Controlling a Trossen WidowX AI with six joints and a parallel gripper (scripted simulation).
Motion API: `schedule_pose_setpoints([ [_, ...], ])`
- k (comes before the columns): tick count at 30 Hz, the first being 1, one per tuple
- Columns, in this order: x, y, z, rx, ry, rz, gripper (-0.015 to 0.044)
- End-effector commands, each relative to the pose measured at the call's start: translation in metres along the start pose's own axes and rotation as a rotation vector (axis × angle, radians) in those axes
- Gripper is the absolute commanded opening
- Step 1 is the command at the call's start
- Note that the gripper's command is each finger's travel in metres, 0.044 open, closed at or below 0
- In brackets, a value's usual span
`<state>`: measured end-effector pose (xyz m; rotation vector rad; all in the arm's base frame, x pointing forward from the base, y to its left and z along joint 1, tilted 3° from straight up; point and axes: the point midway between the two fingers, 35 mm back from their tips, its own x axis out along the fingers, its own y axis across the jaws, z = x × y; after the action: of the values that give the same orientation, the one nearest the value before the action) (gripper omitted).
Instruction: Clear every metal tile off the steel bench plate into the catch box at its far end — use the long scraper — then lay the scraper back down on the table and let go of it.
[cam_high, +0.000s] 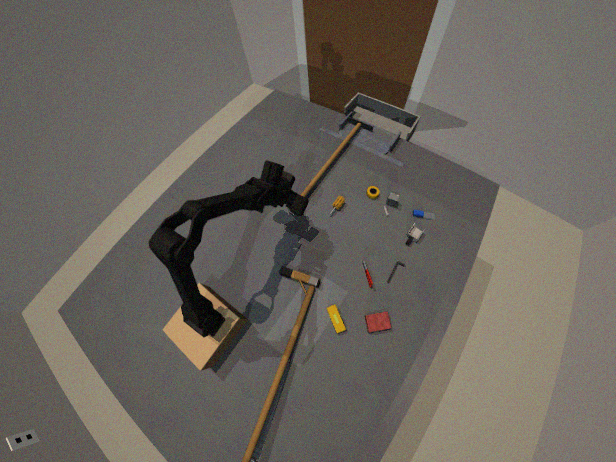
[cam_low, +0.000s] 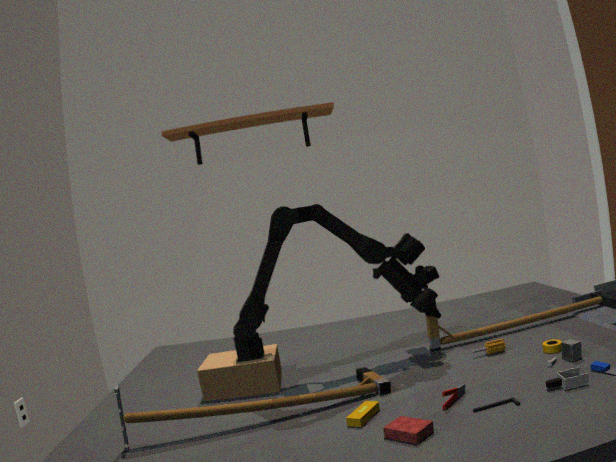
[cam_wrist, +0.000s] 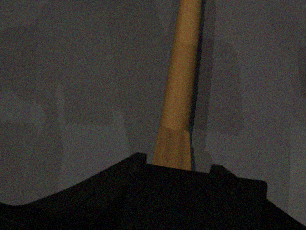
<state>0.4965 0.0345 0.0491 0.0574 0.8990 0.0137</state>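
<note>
My gripper (cam_high: 299, 206) (cam_low: 433, 316) (cam_wrist: 175, 164) is shut on the upright wooden grip of the long scraper (cam_high: 331, 165) (cam_low: 525, 319) (cam_wrist: 183, 75). The scraper's shaft runs away from me to its dark blade at the far side of the steel bench plate (cam_high: 382, 142), next to the catch box (cam_high: 385, 111). The pale-rimmed box stands at the table's far end. I can make out no metal tiles on the visible part of the plate; the blade and the plate's side wall hide a little of it. The box's near inside is partly hidden.
A second long-shafted tool (cam_high: 285, 357) (cam_low: 250, 405) lies nearer the base. To the right lie a yellow screwdriver (cam_high: 339, 202), a tape roll (cam_high: 373, 192), a grey block (cam_high: 393, 199), red-handled pliers (cam_high: 368, 276), a hex key (cam_high: 395, 271), a yellow box (cam_high: 336, 319) and a red block (cam_high: 378, 322).
</note>
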Motion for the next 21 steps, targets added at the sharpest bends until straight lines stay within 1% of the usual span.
schedule_pose_setpoints([
  [1,0.002,0.001,0.008,-0.005,-0.012,0.004,0.0000],
  [21,0.020,-0.002,0.030,-0.005,-0.014,0.004,0.0000],
])
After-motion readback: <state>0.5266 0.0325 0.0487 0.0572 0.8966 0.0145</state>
